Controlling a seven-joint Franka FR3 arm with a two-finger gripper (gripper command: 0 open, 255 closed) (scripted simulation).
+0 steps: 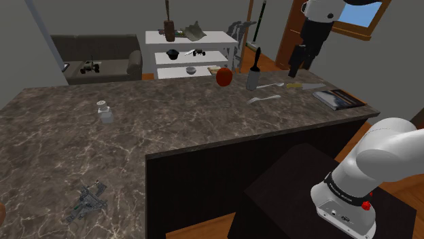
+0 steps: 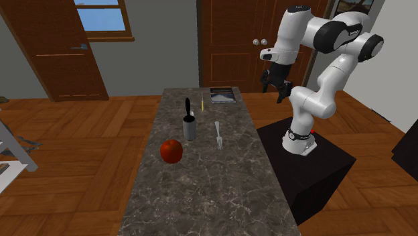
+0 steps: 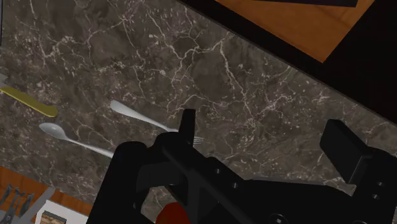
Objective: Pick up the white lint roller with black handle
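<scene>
**Lint roller untouched; gripper open and well off target**

The lint roller stands upright on the dark marble counter, with a pale cylinder at the base and a black handle pointing up. A red apple sits just beside it toward the shoulder view's left. A fork lies near on the other side. A spoon and a yellow utensil lie further along, toward a flat book-like item at the counter's end.

Step in hand, as judged: the approach. The roller is tall and slim and likely to tip if struck sideways. The sound course is to come in from above, set the jaws either side of the handle, and keep clear of the apple. The jaws should close only once they are squarely level with the handle. An off-centre descent risks knocking the roller over toward the fork.

The gripper hangs high near the counter's far end in the second exterior view, well apart from the roller. In the wrist view its fingers stand wide apart with bare marble between them. It holds nothing and touches nothing.
</scene>
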